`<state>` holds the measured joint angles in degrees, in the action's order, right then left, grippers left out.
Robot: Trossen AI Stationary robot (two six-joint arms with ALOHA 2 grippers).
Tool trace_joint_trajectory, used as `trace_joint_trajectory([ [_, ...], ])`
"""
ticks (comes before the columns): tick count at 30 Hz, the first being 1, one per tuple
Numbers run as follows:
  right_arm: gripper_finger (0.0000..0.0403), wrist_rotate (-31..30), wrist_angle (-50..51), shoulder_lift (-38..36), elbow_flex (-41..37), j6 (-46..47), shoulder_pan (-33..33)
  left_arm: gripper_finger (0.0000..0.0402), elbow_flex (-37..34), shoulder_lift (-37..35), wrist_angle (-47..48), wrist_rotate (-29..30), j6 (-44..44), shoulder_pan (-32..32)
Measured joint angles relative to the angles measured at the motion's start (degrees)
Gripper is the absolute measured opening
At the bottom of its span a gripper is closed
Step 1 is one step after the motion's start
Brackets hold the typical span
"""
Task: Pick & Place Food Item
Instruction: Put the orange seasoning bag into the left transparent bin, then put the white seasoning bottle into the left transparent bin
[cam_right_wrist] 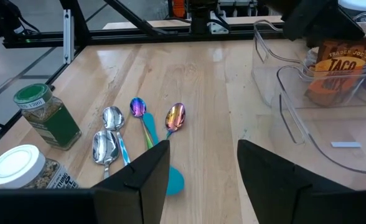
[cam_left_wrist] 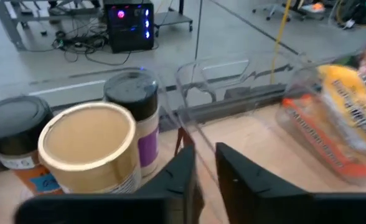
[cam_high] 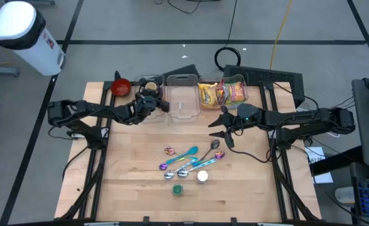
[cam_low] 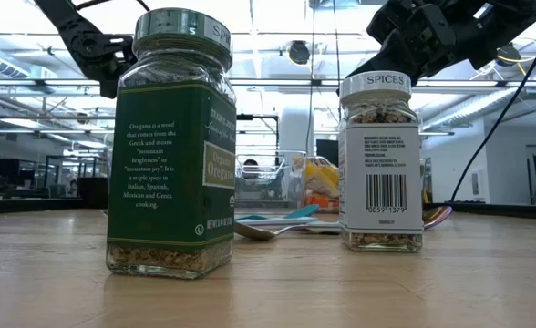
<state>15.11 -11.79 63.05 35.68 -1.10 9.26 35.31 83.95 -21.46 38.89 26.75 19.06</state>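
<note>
**Two arms at the back row of bins, nothing held**

I'm looking down on a pale wooden table [cam_high: 134, 182] standing on a grey floor, with a white bin and trailing cables off beyond the far edge. My landmark is the empty clear bin [cam_high: 183, 95] in the middle of the back row.

Just left of that bin my left gripper [cam_high: 162, 105] hovers at a container of round cans; through its wrist camera I see the dark fingers [cam_left_wrist: 182, 171] a narrow gap apart with the thin edge of a brown packet between them, the tan-lidded can [cam_left_wrist: 89, 149] right in front and two dark-lidded jars behind it. A red bowl [cam_high: 121, 86] sits further left of the empty bin.

Right of the empty bin are the food items, yellow and orange snack packets [cam_high: 211, 94] standing in their own clear bins. My right gripper [cam_high: 218, 129] hangs in front of those, fingers [cam_right_wrist: 147, 171] spread wide and empty.

Nearer me than the empty bin lies a scatter of spoons [cam_high: 187, 158], some iridescent, one teal. Nearer still stand the green oregano jar [cam_low: 171, 146] and a white-capped spice jar [cam_low: 381, 164], upright and apart
</note>
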Motion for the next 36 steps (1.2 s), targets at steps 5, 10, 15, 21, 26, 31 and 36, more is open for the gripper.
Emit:
trace_joint_trajectory([
  [5,0.0183,0.0,0.1,0.0,0.0,0.0,0.0,0.0156,0.0,-2.8,0.2,-0.2,-0.1,-1.2],
  [10,0.0183,0.0,0.0,0.0,0.0,0.5,0.0,0.0229,0.0,-6.8,0.3,-4.2,-1.1,-2.7],
  [15,0.0183,0.1,0.0,0.0,0.0,0.5,-1.1,0.0266,0.0,-10.5,0.2,-10.4,-2.3,-4.2],
  [21,0.0183,0.1,-0.4,0.0,-5.2,1.8,-7.7,0.0282,0.0,-12.0,0.1,-12.3,-2.3,-6.0],
  [26,0.0183,-0.1,-8.7,0.0,-14.0,3.9,-15.6,0.0283,0.0,-12.0,0.2,-12.3,-1.8,-6.3],
  [31,0.0195,-7.7,-30.6,2.1,-24.2,10.8,-23.0,0.0283,0.0,-12.0,0.2,-12.3,1.3,-6.4],
  [36,0.026,-17.4,-38.3,8.2,-26.2,10.8,-29.8,0.0283,0.0,-12.0,0.1,-12.1,2.3,-6.4],
])
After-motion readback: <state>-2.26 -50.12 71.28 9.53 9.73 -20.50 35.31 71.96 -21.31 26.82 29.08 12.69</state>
